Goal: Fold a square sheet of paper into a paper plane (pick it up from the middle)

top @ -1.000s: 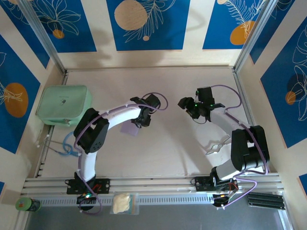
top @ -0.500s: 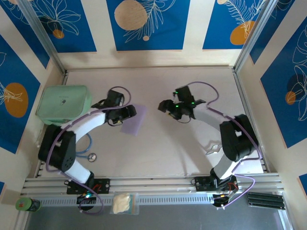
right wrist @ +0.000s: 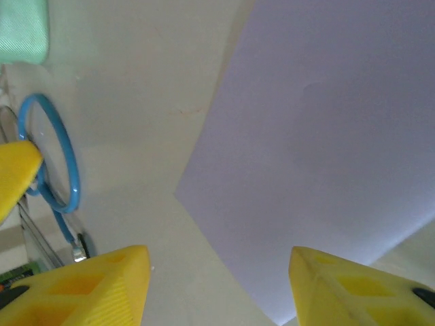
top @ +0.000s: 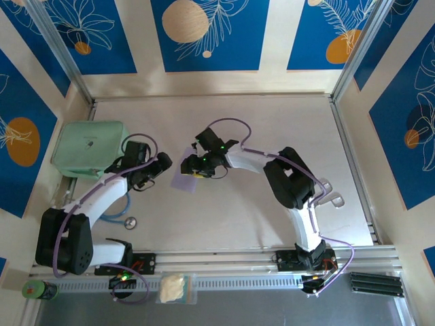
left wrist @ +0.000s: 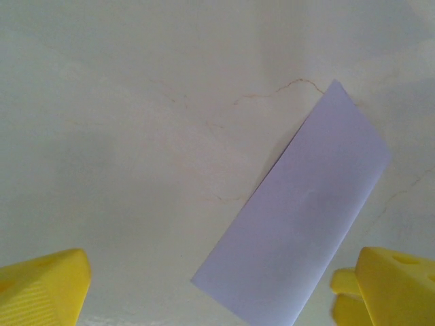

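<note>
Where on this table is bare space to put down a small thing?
Free: the far strip of the table along the back wall, and the near middle between the two arm bases. Crowded: left of centre, where left hand, right hand and lilac paper cluster, beside the green box and blue loop.
</note>
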`<state>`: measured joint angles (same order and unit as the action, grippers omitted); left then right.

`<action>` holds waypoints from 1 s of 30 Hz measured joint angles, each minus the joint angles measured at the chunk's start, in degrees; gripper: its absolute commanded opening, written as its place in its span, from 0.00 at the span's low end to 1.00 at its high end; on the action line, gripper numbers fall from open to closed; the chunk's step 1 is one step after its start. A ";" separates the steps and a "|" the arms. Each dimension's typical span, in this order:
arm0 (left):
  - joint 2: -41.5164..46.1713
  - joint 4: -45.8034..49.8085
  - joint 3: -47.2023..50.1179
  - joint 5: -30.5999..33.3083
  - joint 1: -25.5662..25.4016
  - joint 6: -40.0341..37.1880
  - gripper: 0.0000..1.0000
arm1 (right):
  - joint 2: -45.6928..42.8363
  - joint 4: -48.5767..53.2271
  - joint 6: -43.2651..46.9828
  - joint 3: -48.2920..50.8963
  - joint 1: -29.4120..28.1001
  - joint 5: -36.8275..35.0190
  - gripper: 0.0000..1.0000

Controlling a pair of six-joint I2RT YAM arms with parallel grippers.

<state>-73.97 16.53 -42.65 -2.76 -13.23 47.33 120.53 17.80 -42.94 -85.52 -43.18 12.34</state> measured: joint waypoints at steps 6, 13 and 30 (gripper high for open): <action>0.00 -1.27 0.09 -0.55 0.11 0.22 0.99 | 4.98 5.35 3.56 -4.66 -0.20 -0.11 0.56; -0.83 -2.45 0.09 -2.89 0.20 -0.85 0.99 | 4.94 9.44 15.56 -5.01 0.85 0.39 0.55; -10.54 -7.65 -1.22 -18.97 -1.77 -1.68 1.00 | -15.96 6.78 18.29 13.35 8.20 -1.53 0.55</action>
<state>-84.51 8.88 -43.88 -21.74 -15.00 45.65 104.57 24.58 -24.64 -72.16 -34.98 10.81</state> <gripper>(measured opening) 0.995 0.549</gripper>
